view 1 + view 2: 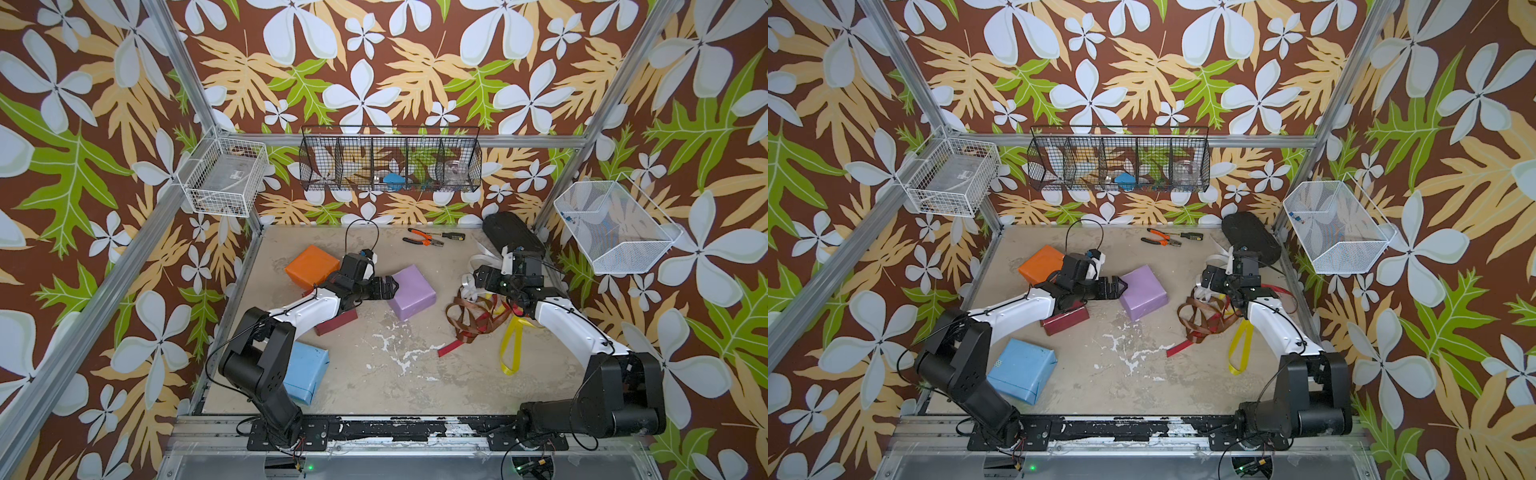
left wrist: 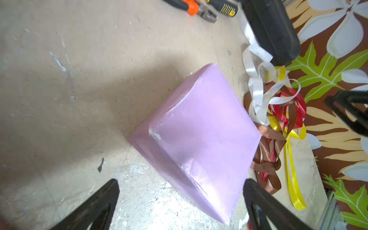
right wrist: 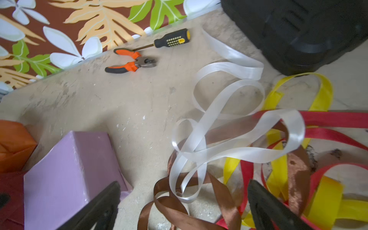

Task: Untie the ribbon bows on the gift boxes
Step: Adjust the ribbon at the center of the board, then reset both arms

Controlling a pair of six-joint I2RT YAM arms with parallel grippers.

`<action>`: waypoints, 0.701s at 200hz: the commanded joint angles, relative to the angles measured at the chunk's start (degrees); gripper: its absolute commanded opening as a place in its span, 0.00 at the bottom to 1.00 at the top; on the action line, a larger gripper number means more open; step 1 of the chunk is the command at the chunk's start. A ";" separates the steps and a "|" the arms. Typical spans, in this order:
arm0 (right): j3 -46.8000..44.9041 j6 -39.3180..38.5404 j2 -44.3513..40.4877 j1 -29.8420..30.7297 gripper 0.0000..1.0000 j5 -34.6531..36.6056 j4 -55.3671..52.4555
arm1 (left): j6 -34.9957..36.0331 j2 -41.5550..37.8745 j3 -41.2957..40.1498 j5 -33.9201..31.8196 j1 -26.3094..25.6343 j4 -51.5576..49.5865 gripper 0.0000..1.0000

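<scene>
The four ribbons lie off the boxes in one loose tangle on the right half of the table point(image 1: 374, 374). The white ribbon point(image 3: 219, 151) curls on top and toward the back, the brown ribbon point(image 1: 465, 316) loops on the tangle's left side, the red ribbon point(image 1: 451, 347) trails an end toward the front, and the yellow ribbon point(image 1: 509, 349) hangs in a long loop beside the right arm. The boxes sit apart from the tangle, on the left and middle. The lilac box point(image 1: 411, 293) is nearest the centre. The orange box point(image 1: 311, 266) is farther back on the left. The dark red box point(image 1: 336, 322) is partly under the left arm, and the light blue box point(image 1: 305, 370) is at the front left by that arm's base. All four show plain paper. The left gripper point(image 1: 391, 286) points at the lilac box's left edge with its jaws spread wide and holds nothing. In the left wrist view a corner of the box reaches in between the fingers, but whether they touch it cannot be told. The right gripper point(image 3: 184, 183) hangs over the tangle's back part, jaws also spread wide. A white loop lies between the fingers and neither grips it. At the back edge lie pliers point(image 1: 422, 237) and a screwdriver point(image 1: 451, 236), just beside each other. A black case point(image 1: 513, 235) rests at the back right corner, its end next to the white ribbon. On the walls hang a black basket point(image 1: 390, 166) at the back and two white baskets, one on the left point(image 1: 224, 178) and one on the right point(image 1: 615, 228).
</scene>
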 commanded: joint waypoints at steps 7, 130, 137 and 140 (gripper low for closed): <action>-3.79 -6.45 0.69 1.55 1.00 6.10 9.31 | 2.65 -5.14 -1.97 -7.97 0.02 2.93 1.00; -38.30 -23.48 2.65 1.97 1.00 15.85 74.81 | 13.12 -27.76 -32.46 -40.05 15.68 32.77 1.00; -39.50 -22.13 4.13 0.61 1.00 15.26 78.84 | 13.86 -27.50 -34.07 -42.33 15.73 34.75 1.00; -40.06 -21.49 4.66 -0.05 1.00 14.57 80.31 | 14.18 -27.38 -34.85 -43.32 15.71 35.53 1.00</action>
